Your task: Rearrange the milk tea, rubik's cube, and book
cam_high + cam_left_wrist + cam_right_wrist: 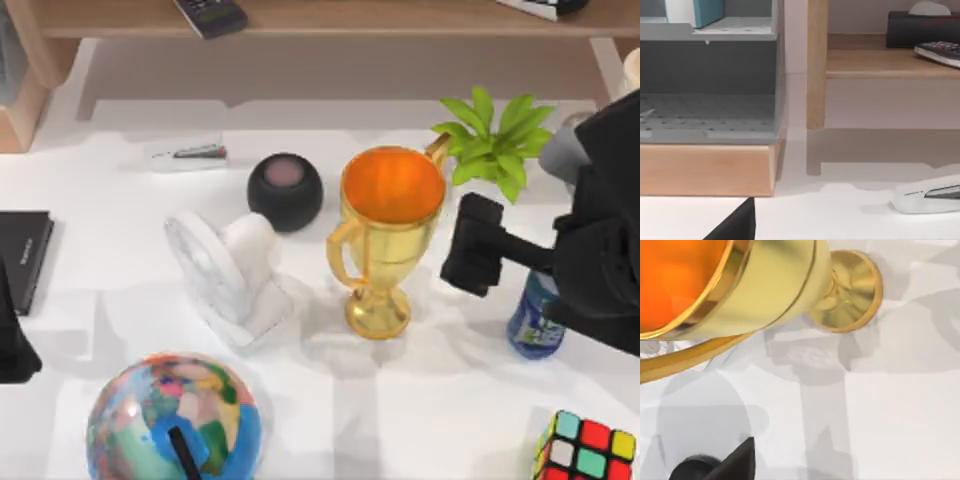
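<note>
The rubik's cube lies at the table's front right corner, its red, green, yellow and white tiles facing up. The teal-blue book stands on the upper tier of a grey rack. At the far right edge a pale cream rim, cut by the frame, looks like the milk tea. My right gripper hovers beside the gold trophy, well behind the cube; the trophy's orange bowl and foot lie under it. My left gripper is parked at the left edge.
A blue-capped bottle stands under my right arm. A white fan, black speaker, globe, plant and white stapler crowd the middle. A flat black book lies at the left. A wooden shelf runs along the back.
</note>
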Robot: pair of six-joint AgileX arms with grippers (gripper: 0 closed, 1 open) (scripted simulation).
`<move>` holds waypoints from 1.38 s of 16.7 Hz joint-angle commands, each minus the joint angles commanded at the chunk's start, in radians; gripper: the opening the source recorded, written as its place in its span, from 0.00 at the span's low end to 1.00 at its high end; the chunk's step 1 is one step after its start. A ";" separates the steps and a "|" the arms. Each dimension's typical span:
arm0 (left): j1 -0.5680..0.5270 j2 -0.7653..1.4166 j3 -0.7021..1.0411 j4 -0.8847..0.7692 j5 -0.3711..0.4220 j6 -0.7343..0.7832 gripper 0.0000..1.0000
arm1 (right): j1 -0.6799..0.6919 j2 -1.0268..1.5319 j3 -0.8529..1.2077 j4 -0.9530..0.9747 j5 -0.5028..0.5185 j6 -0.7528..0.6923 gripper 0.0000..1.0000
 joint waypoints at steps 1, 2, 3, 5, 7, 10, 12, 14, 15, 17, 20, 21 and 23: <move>0.000 0.000 0.000 0.000 0.000 0.000 1.00 | 0.012 0.006 -0.002 -0.087 0.007 0.035 1.00; 0.000 0.000 0.000 0.000 0.000 0.000 1.00 | 0.019 0.015 -0.005 -0.166 0.015 0.067 1.00; 0.000 0.000 0.000 0.000 0.000 0.000 1.00 | 0.023 0.025 -0.011 -0.238 0.024 0.096 1.00; 0.000 0.000 0.000 0.000 0.000 0.000 1.00 | 0.025 0.048 -0.023 -0.353 0.041 0.143 1.00; 0.000 0.000 0.000 0.000 0.000 0.000 1.00 | 0.022 0.066 -0.035 -0.428 0.055 0.175 1.00; 0.000 0.000 0.000 0.000 0.000 0.000 1.00 | 0.019 0.076 -0.041 -0.461 0.062 0.189 1.00; 0.000 0.000 0.000 0.000 0.000 0.000 1.00 | 0.019 0.076 -0.041 -0.461 0.062 0.189 1.00; 0.000 0.000 0.000 0.000 0.000 0.000 1.00 | 0.019 0.072 -0.039 -0.460 0.060 0.188 1.00; 0.000 0.000 0.000 0.000 0.000 0.000 1.00 | 0.019 0.074 -0.041 -0.457 0.060 0.188 1.00; 0.000 0.000 0.000 0.000 0.000 0.000 1.00 | 0.019 0.085 -0.066 -0.426 0.061 0.189 1.00; 0.000 0.000 0.000 0.000 0.000 0.000 1.00 | 0.020 0.112 -0.129 -0.339 0.061 0.191 1.00; 0.000 0.000 0.000 0.000 0.000 0.000 1.00 | 0.021 0.122 -0.152 -0.305 0.061 0.192 1.00; 0.000 0.000 0.000 0.000 0.000 0.000 1.00 | 0.021 0.141 -0.197 -0.241 0.061 0.193 1.00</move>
